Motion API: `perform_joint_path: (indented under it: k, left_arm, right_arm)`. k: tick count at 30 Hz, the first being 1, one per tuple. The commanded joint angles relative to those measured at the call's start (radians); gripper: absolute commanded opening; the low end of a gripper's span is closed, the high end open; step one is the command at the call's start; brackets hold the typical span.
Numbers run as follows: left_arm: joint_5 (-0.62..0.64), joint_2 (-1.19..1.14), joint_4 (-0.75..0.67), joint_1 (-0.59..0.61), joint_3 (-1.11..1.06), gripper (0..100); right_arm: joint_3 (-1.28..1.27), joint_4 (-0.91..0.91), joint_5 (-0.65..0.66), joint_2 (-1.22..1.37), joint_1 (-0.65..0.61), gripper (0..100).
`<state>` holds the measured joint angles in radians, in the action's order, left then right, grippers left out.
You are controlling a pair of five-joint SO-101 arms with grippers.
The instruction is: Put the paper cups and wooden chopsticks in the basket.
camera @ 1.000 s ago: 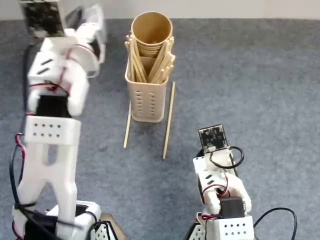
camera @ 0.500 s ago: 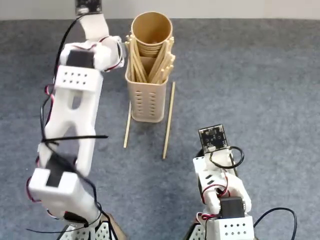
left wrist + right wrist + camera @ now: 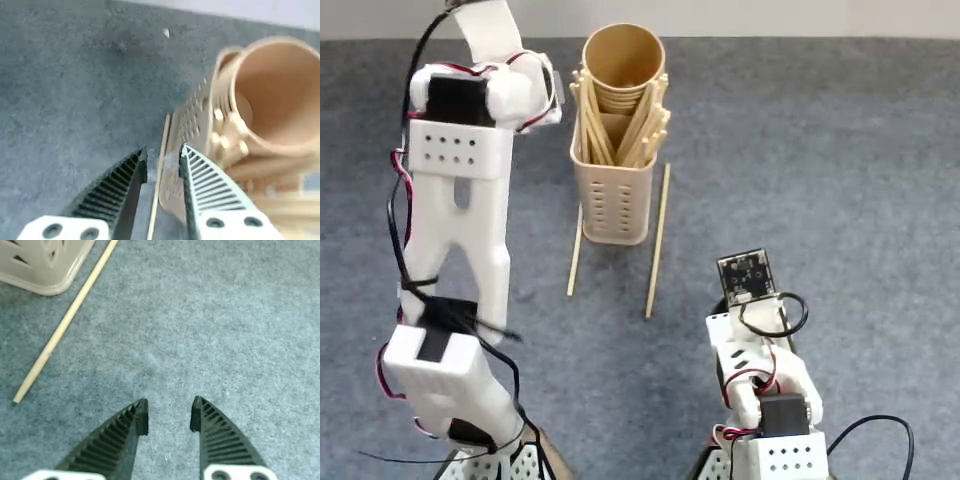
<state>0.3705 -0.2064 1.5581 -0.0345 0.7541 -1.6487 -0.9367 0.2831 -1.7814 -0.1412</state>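
Note:
A beige slotted basket [image 3: 613, 200] stands upright on the grey carpet, holding stacked paper cups [image 3: 623, 60] and several wooden chopsticks [image 3: 642, 130]. Two loose chopsticks lie on the carpet, one left of the basket [image 3: 575, 262] and one right of it [image 3: 658, 240]. My left gripper [image 3: 163, 152] hovers open at the far left of the basket [image 3: 192, 125], above the left chopstick [image 3: 161, 150], which shows in the gap between its fingers. The top cup [image 3: 272, 100] is beside it. My right gripper [image 3: 169, 412] is open over bare carpet, with the right chopstick [image 3: 65, 322] lying apart from it.
The left arm [image 3: 455, 200] stretches along the basket's left side. The right arm [image 3: 755, 350] sits folded at the near right. A corner of the basket [image 3: 45, 270] shows in the right wrist view. Open carpet [image 3: 840, 180] spreads to the right.
The left arm has lowered and tilted its gripper beside the basket. The right arm, basket and loose chopsticks have stayed put.

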Motion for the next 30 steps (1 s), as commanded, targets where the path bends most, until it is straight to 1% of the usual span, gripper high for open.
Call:
perform_joint_path:
  k: [1,5,13,18,23,26,28,30]
  left_arm:
    - [0.008,0.059,0.104,-0.084,0.041,13]
    - [0.029,0.054,0.13,-0.124,0.039,13]
    - [0.04,0.035,0.123,-0.122,0.008,13]
    - [0.035,-0.067,0.12,-0.117,-0.027,13]
    - [0.035,-0.16,0.075,-0.116,-0.027,13]
    - [0.035,-0.206,0.072,-0.116,-0.027,13]
    - [0.034,-0.232,0.074,-0.107,-0.027,10]
    - [0.008,-0.246,0.061,-0.085,-0.024,0]
  right_arm:
    - [-0.059,0.025,0.021,-0.01,-0.01,14.9]
    - [-0.059,0.025,0.021,-0.01,-0.01,14.9]
    - [-0.059,0.025,0.021,-0.01,-0.01,14.9]
    - [-0.059,0.025,0.021,-0.01,-0.008,14.9]
    - [-0.061,0.025,0.021,-0.01,-0.008,14.9]
    - [-0.061,0.025,0.021,-0.01,-0.008,14.9]
    - [-0.061,0.025,0.021,-0.01,-0.008,14.9]
    - [-0.061,0.025,0.021,-0.01,-0.008,14.9]
